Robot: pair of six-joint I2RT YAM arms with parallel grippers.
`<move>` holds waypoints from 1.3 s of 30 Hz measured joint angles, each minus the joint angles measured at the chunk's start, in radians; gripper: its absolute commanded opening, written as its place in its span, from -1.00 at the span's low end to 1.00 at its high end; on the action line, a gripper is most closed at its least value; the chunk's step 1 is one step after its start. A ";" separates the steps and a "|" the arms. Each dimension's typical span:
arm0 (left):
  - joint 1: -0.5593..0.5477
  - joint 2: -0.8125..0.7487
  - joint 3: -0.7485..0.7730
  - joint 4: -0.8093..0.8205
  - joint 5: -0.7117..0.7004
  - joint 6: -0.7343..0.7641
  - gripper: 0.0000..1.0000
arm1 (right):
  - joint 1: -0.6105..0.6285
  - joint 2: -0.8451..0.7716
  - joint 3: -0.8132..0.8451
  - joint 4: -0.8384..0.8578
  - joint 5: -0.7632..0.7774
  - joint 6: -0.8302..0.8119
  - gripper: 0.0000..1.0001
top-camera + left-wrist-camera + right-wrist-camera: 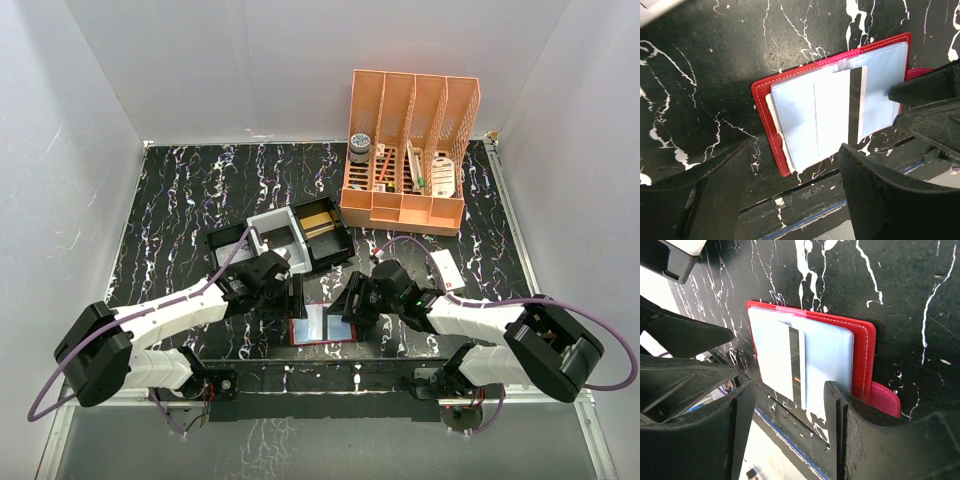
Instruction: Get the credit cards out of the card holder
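Note:
The red card holder [322,343] lies open and flat near the table's front edge, its pale blue sleeves facing up. A pale credit card [840,117] with a black stripe rests across the sleeves; whether it is tucked into one I cannot tell. My left gripper [297,297] is open just left of the holder, over its left edge [795,150], with nothing between the fingers. My right gripper [345,300] is open at the holder's right side [790,387], also holding nothing. The card [775,360] and the holder's red rim [866,355] show in the right wrist view.
A black compartmented tray [335,245] with a grey insert stands just behind the grippers, with a tan flat rectangle [320,220] in one compartment. An orange desk organiser [410,150] stands at the back right. A small white box [447,270] lies to the right.

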 measured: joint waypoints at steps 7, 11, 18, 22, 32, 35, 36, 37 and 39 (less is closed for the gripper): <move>0.073 -0.010 0.030 -0.072 -0.079 0.026 0.46 | 0.000 -0.023 -0.008 0.000 0.006 0.002 0.15; 0.156 -0.009 0.030 -0.091 -0.105 0.048 0.46 | 0.000 -0.023 -0.008 0.000 0.005 0.002 0.16; 0.236 -0.010 0.031 -0.093 -0.142 0.108 0.46 | 0.000 -0.022 -0.008 0.000 -0.002 0.002 0.17; 0.253 -0.010 0.034 -0.097 -0.177 0.138 0.47 | 0.000 -0.015 -0.008 0.001 -0.008 0.002 0.17; 0.283 0.045 0.054 -0.087 -0.242 0.201 0.48 | 0.000 -0.010 -0.008 0.001 -0.018 0.002 0.18; 0.294 0.055 0.056 -0.088 -0.245 0.212 0.48 | 0.000 -0.010 -0.008 0.001 -0.018 0.002 0.19; 0.297 0.055 0.059 -0.089 -0.244 0.215 0.48 | 0.000 -0.010 -0.008 0.001 -0.018 0.002 0.19; 0.299 0.055 0.065 -0.092 -0.242 0.219 0.48 | 0.000 -0.010 -0.008 0.001 -0.019 0.002 0.19; 0.301 0.053 0.082 -0.095 -0.231 0.224 0.48 | 0.000 -0.010 -0.008 0.001 -0.021 0.002 0.19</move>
